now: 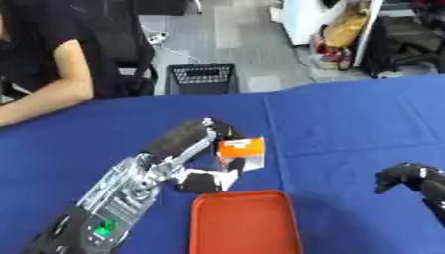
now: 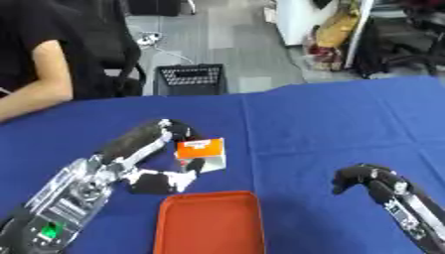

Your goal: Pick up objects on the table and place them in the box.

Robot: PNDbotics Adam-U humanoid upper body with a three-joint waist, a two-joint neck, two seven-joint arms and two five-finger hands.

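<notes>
One orange-and-white carton (image 1: 241, 151), one red box (image 1: 244, 223) (a shallow tray)

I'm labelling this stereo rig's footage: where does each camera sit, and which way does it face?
Left eye view: in the head, looking down at the blue table; left hand around the orange-and-white carton.
Right eye view: beside it, same downward aim; right hand shows fuller, curled and holding nothing.
Both share the red box, the carton and both arms.
</notes>
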